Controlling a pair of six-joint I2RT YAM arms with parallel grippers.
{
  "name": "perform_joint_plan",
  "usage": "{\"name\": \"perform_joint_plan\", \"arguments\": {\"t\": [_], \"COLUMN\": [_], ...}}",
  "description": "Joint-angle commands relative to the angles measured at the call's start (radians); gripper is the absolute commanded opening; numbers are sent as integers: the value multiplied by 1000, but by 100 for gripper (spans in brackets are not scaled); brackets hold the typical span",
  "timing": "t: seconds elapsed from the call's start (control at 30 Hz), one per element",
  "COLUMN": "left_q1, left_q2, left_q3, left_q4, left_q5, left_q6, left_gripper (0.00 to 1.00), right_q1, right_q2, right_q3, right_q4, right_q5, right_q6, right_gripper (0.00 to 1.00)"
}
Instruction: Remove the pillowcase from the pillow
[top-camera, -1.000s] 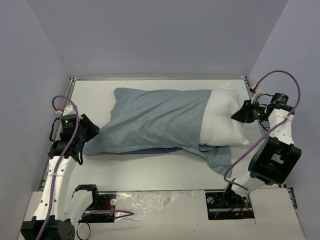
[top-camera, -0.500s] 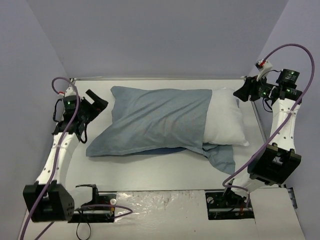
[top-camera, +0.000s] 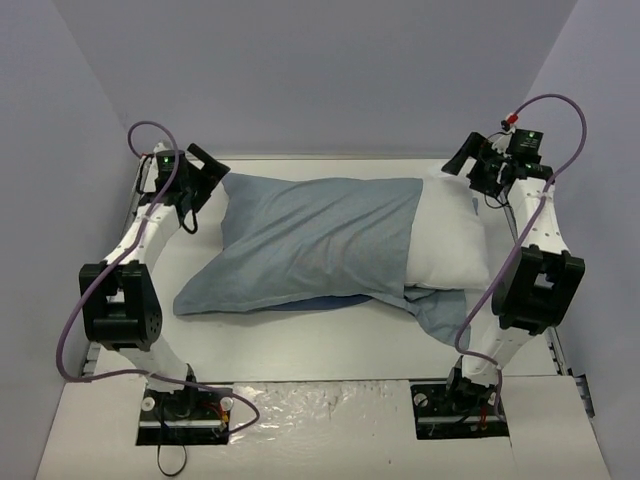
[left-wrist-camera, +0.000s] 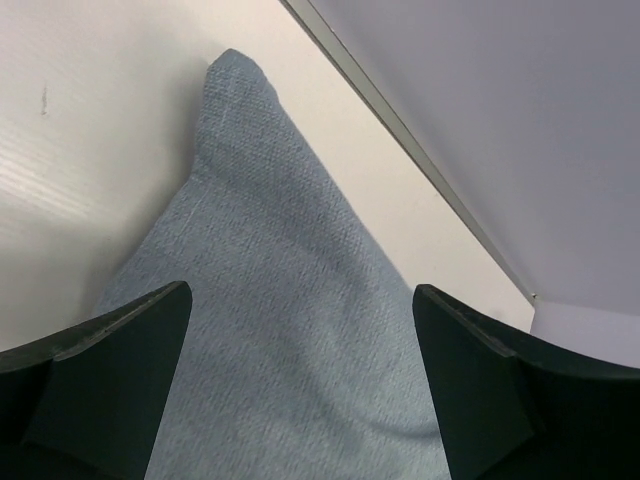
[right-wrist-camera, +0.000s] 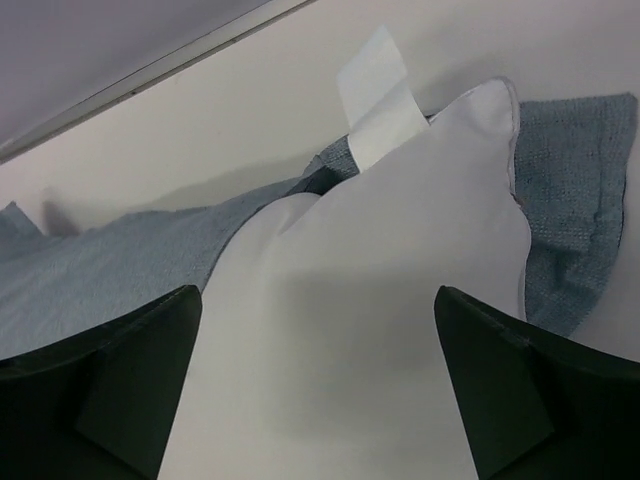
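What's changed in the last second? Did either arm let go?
Both arms swung to the far side. The left gripper let go of the pillowcase at its left edge and now hovers open over its far-left corner. The right gripper released the pillow at its right end and hovers open over its far-right corner. Unchanged: the pillowcase covers most of the pillow, right end bare.

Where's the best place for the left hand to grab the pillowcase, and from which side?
Grip the pillowcase at its closed far-left corner, coming down from above, where the open left hand hangs. That corner tapers to a thin point on the table, and the pillow pokes out of the opposite, right end, so pulling leftward should slide it off.
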Motion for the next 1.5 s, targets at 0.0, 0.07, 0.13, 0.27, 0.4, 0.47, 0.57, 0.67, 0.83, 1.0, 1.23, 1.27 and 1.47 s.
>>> {"name": "perform_joint_plan", "arguments": {"t": [0.0, 0.07, 0.13, 0.27, 0.4, 0.47, 0.57, 0.67, 0.83, 1.0, 1.23, 1.27, 1.47], "left_q1": [-33, -41, -50, -73, -98, -112, -130, -141, -155, -175, -135, -120, -54], "left_q2": [57, 90, 133, 186, 246, 268, 317, 370, 400, 384, 242, 199, 7], "left_q3": [94, 136, 153, 196, 259, 287, 354, 413, 397, 430, 451, 444, 338], "left_q4": [35, 23, 25, 0, -41, -84, -150, -218, -179, -230, -406, -415, -416], "left_q5": [-30, -35, -33, -41, -58, -76, -110, -151, -138, -133, -220, -228, -245], "left_q6": [-69, -75, -87, -93, -85, -85, -69, -56, -95, -33, 186, 197, 232], "left_gripper": [92, 93, 96, 98, 96, 97, 96, 98, 89, 62, 6, 3, 2], "right_q1": [43, 67, 80, 80, 80, 81, 81, 80, 80, 63, 14, 14, 3], "right_q2": [31, 63, 97, 137, 161, 171, 166, 139, 85, 31, -23, -35, -145], "right_q3": [23, 12, 3, -37, -65, -68, -61, -72, -104, -131, -89, -85, -60], "right_q4": [45, 44, 27, 27, 31, 36, 39, 57, 96, 113, 110, 110, 113], "right_q5": [217, 236, 274, 275, 206, 167, 146, 115, 31, -113, -498, -503, -469], "right_q6": [213, 216, 225, 225, 219, 216, 196, 168, 129, 54, -150, -170, -247], "right_gripper": [99, 100, 100, 95, 62, 41, 15, 0, 0, 0, 0, 0, 0]}}
